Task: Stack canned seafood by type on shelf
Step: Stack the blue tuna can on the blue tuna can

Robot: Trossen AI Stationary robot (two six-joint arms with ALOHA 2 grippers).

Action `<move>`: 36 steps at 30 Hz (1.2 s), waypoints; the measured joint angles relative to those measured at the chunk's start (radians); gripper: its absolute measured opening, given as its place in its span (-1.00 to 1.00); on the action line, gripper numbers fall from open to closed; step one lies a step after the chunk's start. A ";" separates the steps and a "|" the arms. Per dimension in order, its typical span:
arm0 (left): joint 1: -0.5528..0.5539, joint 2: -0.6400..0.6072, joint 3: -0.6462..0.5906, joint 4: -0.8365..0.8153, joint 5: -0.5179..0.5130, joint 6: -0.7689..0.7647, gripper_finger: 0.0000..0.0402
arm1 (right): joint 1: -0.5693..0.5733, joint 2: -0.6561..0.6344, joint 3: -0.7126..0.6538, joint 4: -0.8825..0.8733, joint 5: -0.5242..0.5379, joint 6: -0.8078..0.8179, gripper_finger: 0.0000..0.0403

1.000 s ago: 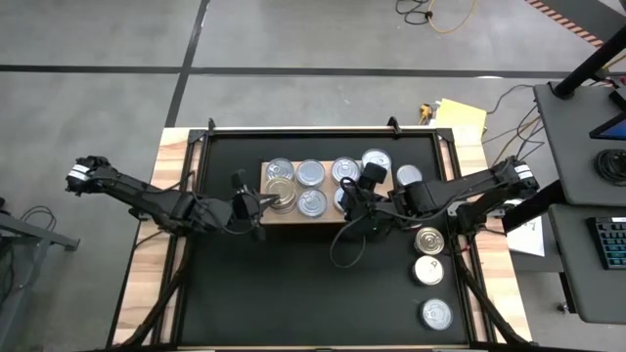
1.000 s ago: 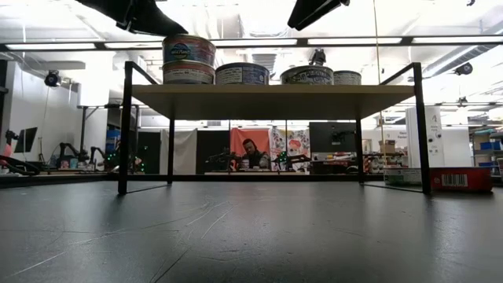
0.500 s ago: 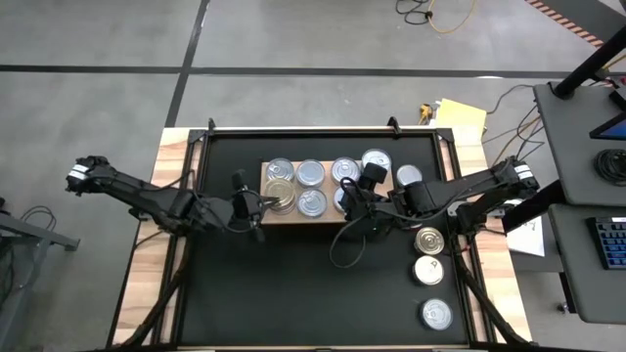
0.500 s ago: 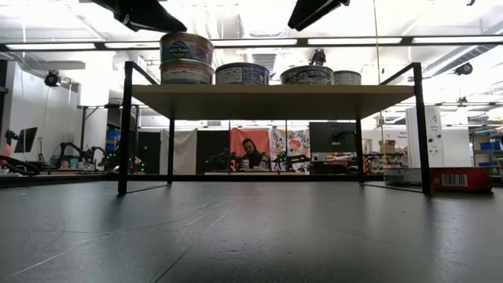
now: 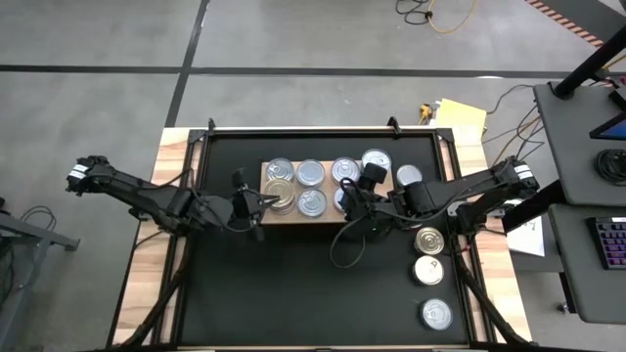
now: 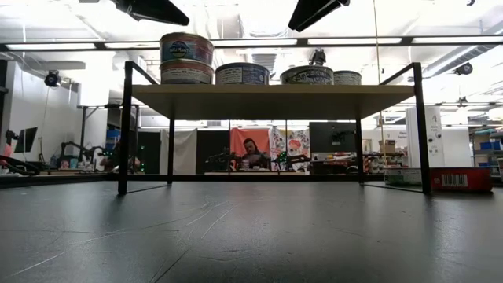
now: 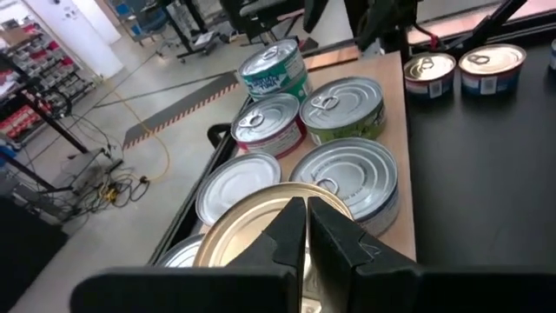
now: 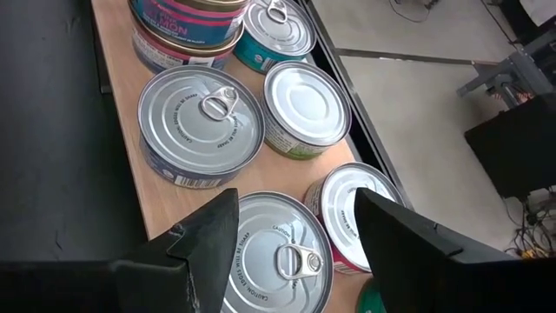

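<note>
Looking down, the high view shows the shelf (image 5: pixel 311 192) mid-tabletop (image 5: pixel 293 293) carrying tins, with four more tins (image 5: pixel 428 241) off it on the right; only the low view reveals a two-high stack (image 6: pixel 187 59). The left end effector (image 5: pixel 262 202) is closed, empty, over the gold tin (image 7: pixel 261 228); the right end effector (image 8: pixel 291 226) hangs open above a silver tin (image 8: pixel 276 252).

We see the light-wood shelf (image 5: pixel 293 217) standing on the black mat (image 5: pixel 293 284) that covers the table (image 5: pixel 168 156). Tins (image 5: pixel 310 173) crowd the shelf top in two rows, with one gold-lidded tin (image 5: pixel 280 193) stacked on another at its left end. Three tins (image 5: pixel 429 241) lie in a line on the mat right of the shelf, another tin (image 5: pixel 409 175) near its right end.
</note>
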 joint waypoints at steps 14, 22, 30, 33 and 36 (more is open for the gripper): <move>0.027 0.000 0.000 -0.019 -0.003 0.052 -1.00 | 0.000 0.000 -0.018 0.000 0.001 -0.001 0.09; 0.109 0.002 0.055 -0.110 0.211 0.008 -1.00 | 0.000 0.000 -0.024 0.000 0.001 -0.001 0.09; 0.149 0.002 0.112 -0.250 0.214 -0.005 -1.00 | 0.000 0.000 -0.024 0.000 0.001 -0.002 0.09; 0.150 0.002 0.103 -0.269 0.214 -0.009 -1.00 | 0.000 0.000 -0.024 0.000 0.001 -0.002 0.09; 0.149 0.002 0.100 -0.284 0.215 -0.034 -1.00 | 0.000 0.000 -0.024 0.000 0.001 -0.002 0.09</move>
